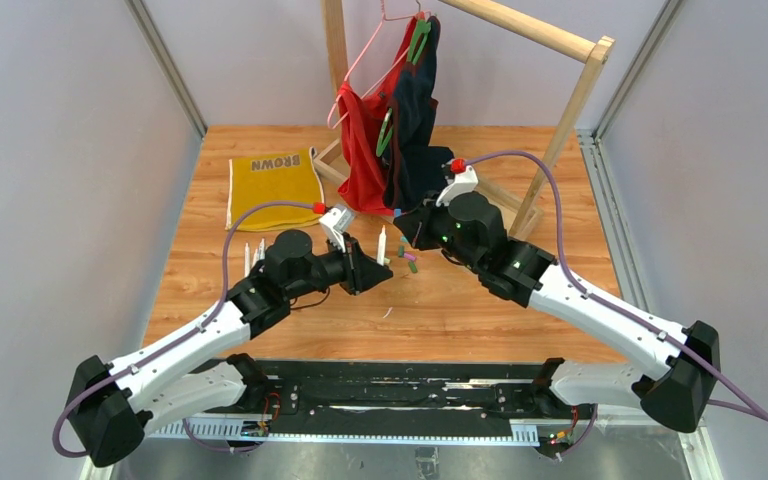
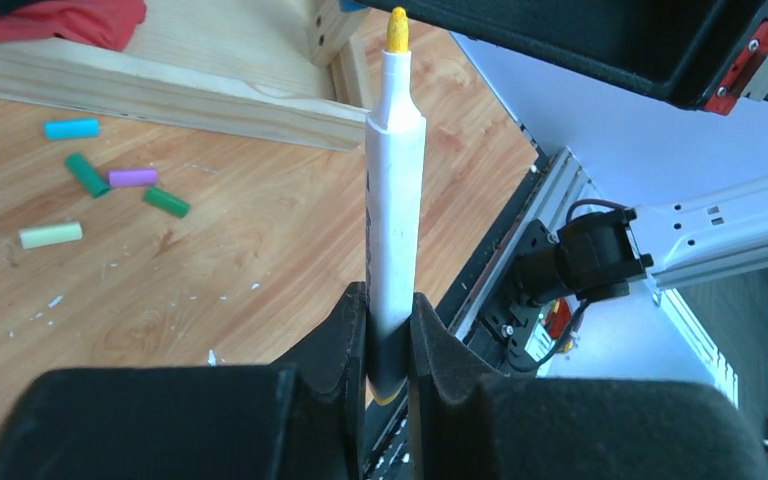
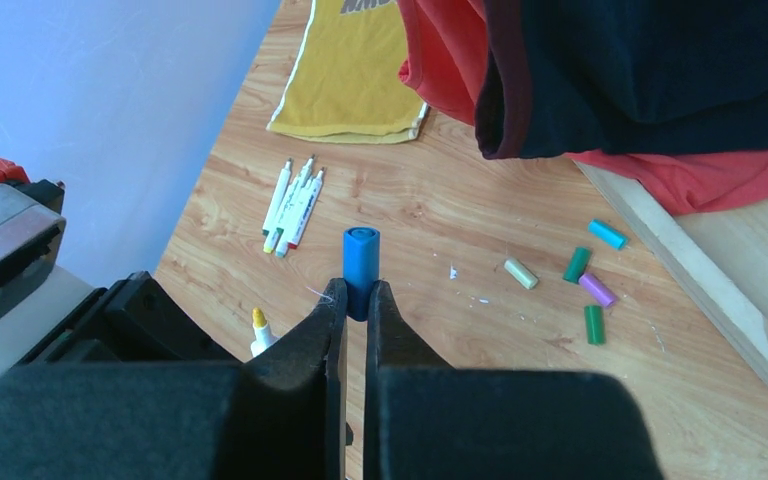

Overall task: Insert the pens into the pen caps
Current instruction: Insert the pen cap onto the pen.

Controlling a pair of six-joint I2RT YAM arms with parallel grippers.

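Observation:
My left gripper (image 2: 390, 335) is shut on a white pen (image 2: 395, 220), held upright with its yellow tip (image 2: 397, 28) pointing up. In the top view this pen (image 1: 381, 245) stands just left of the right gripper (image 1: 407, 225). My right gripper (image 3: 356, 300) is shut on a blue pen cap (image 3: 361, 258), which sticks out past the fingertips. Loose caps lie on the table: pale yellow (image 3: 520, 273), green (image 3: 576, 264), teal (image 3: 607, 234), purple (image 3: 597, 289) and a second green (image 3: 593, 324). Several other pens (image 3: 292, 205) lie side by side at the left.
A yellow cloth (image 1: 273, 185) lies flat at the back left. A wooden clothes rack (image 1: 570, 110) stands at the back with red and dark garments (image 1: 400, 130) hanging from it. Its base beam (image 2: 160, 95) runs just behind the loose caps.

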